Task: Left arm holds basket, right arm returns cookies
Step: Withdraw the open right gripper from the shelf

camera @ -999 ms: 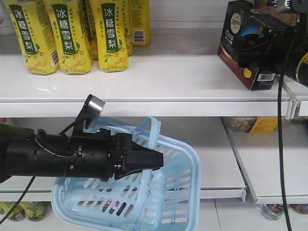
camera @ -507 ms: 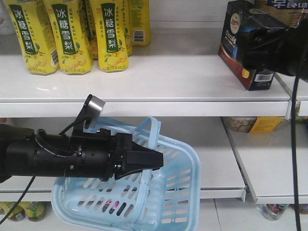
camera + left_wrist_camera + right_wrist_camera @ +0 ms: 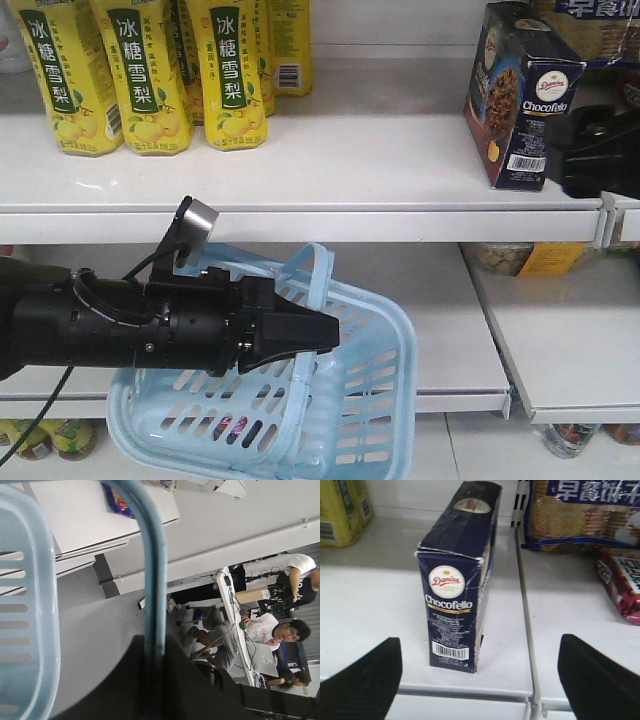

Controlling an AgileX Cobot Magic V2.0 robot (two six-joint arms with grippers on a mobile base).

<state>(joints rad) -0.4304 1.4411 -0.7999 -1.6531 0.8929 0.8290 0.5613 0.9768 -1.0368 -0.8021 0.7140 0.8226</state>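
The cookies (image 3: 520, 95), a dark navy "Chocofello" box, stand upright on the upper shelf (image 3: 330, 165) near its right end. In the right wrist view the cookies (image 3: 457, 580) show their barcode end just beyond my right gripper (image 3: 480, 640), which is open and touches nothing. From the front my right gripper (image 3: 565, 150) is a dark shape just right of the box. My left gripper (image 3: 325, 335) is shut on the hoop handle (image 3: 312, 290) of the light blue basket (image 3: 360, 400), which hangs tilted below the shelf. The handle (image 3: 152, 570) runs straight into the closed jaws.
Yellow drink cartons (image 3: 140, 70) stand at the shelf's left. A white divider rail (image 3: 525, 630) runs right of the cookies, with biscuit packs (image 3: 580, 515) and a red packet (image 3: 622, 582) beyond it. Lower shelves (image 3: 560, 340) sit behind the basket. People sit at desks (image 3: 275, 630).
My right gripper has let go of the cookies and drawn back to the right. The box now stands free on the shelf. The left arm and basket have not moved.
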